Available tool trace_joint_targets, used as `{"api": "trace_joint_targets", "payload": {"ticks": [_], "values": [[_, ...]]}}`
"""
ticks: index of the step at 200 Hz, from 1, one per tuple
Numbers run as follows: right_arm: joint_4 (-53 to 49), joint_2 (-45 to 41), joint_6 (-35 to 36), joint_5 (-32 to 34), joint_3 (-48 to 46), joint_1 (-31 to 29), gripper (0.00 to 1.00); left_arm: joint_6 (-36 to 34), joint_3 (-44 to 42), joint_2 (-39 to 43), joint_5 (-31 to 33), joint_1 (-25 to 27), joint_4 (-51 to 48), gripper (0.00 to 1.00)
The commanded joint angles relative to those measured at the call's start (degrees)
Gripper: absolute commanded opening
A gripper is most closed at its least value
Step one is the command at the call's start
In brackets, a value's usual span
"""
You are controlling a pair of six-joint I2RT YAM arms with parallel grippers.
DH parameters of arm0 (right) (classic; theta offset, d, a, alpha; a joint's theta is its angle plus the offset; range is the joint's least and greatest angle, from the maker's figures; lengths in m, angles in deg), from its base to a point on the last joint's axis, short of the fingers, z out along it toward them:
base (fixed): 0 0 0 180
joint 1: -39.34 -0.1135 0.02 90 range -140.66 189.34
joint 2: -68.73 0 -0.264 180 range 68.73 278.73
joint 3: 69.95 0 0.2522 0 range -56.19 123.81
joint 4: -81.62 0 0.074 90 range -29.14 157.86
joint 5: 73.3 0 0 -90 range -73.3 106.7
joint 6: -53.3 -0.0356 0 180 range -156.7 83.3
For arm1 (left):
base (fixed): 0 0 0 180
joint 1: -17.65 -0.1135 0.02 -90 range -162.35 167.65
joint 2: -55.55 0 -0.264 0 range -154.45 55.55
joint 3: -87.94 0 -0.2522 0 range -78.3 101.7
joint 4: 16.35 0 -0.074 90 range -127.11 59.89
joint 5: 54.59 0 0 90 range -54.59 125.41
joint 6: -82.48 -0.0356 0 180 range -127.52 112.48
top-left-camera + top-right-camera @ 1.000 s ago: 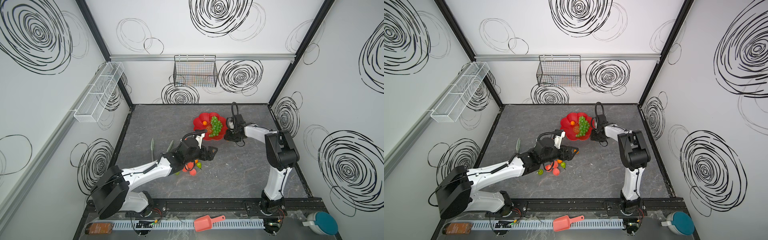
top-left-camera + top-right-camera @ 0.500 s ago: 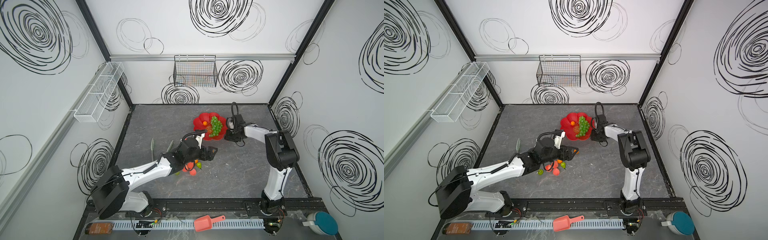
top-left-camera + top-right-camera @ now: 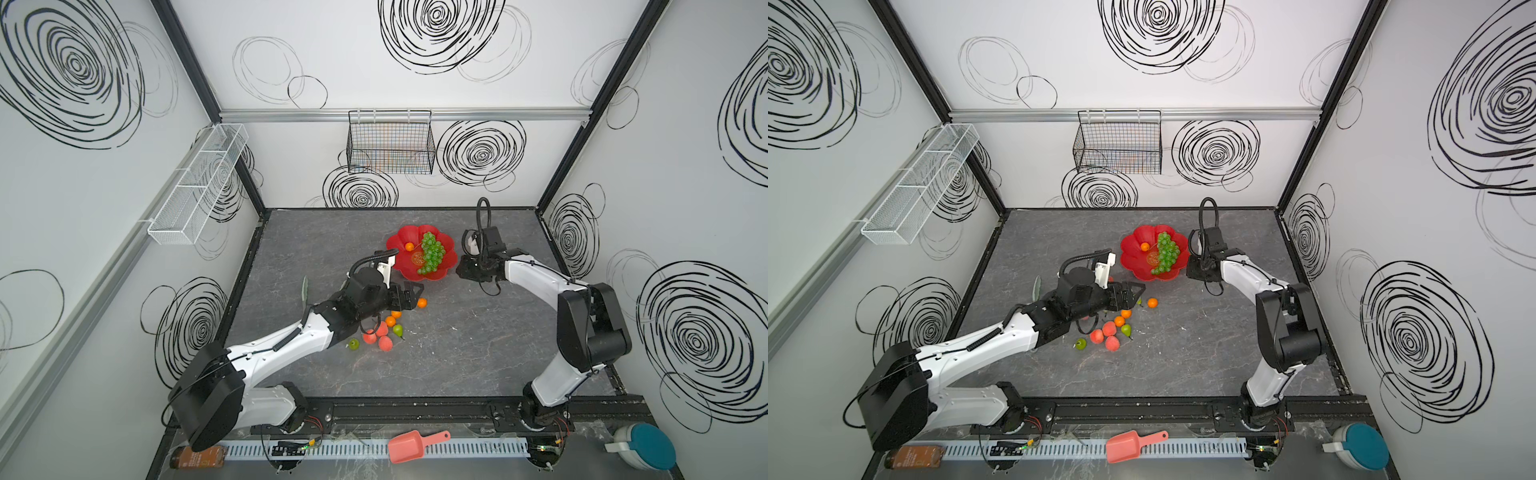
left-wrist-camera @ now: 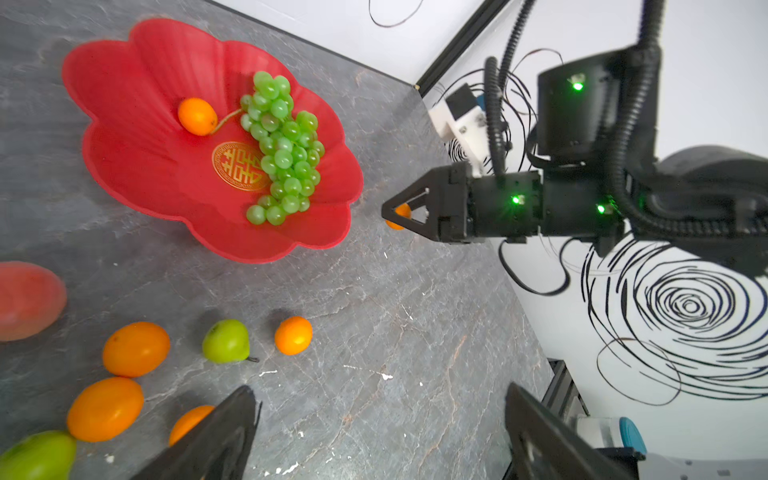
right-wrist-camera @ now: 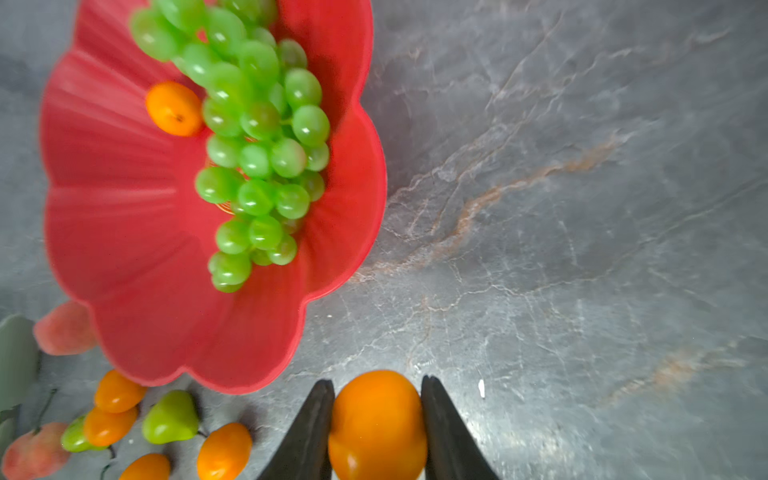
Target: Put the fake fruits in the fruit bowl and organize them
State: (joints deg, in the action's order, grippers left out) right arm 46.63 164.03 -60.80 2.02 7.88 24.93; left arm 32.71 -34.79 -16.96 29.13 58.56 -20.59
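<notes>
The red flower-shaped fruit bowl [image 3: 401, 266] holds a bunch of green grapes [image 3: 432, 252] and one orange ball [image 3: 409, 246]. My right gripper [image 5: 376, 384] is shut on another orange ball [image 5: 377, 424], low over the table just right of the bowl [image 5: 124, 208]; the left wrist view shows this gripper [image 4: 388, 210] beside the rim. My left gripper [image 4: 380, 390] is open and holds nothing, hovering near a lone orange ball [image 3: 422, 303]. Under that arm lie more oranges [image 3: 390, 321], peaches [image 3: 385, 343] and pears [image 3: 398, 330].
A black wire basket [image 3: 390, 143] hangs on the back wall and a white mesh shelf [image 3: 199, 183] on the left wall. The grey-green tip of a pair of tongs shows left of the left arm. A salmon-pink scoop [image 3: 409, 445] rests beyond the table's front rail.
The right gripper's jaws have drawn in onto the orange ball beside the bowl. Both arms have moved a little apart.
</notes>
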Motion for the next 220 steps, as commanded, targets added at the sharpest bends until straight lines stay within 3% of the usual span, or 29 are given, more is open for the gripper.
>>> {"api": "trace_joint_targets", "payload": {"ticks": [1,63,129,220], "values": [[-1.09,-2.05,-1.63,0.59,0.27,-1.85,0.33,0.86,-1.01,1.99,-1.28,-3.08,0.79,0.96],[-3.31,6.78,-1.22,4.07,11.98,-9.80,0.33,0.17,-1.32,0.90,-6.17,-11.77,3.19,0.96],[-5.34,20.70,-0.17,6.06,24.39,-12.24,0.32,1.28,-0.70,-3.94,-10.84,-18.80,9.08,0.96],[-9.93,34.18,1.22,8.88,39.01,-12.31,0.32,1.06,3.69,-10.33,-14.11,-20.97,10.97,0.96]]}}
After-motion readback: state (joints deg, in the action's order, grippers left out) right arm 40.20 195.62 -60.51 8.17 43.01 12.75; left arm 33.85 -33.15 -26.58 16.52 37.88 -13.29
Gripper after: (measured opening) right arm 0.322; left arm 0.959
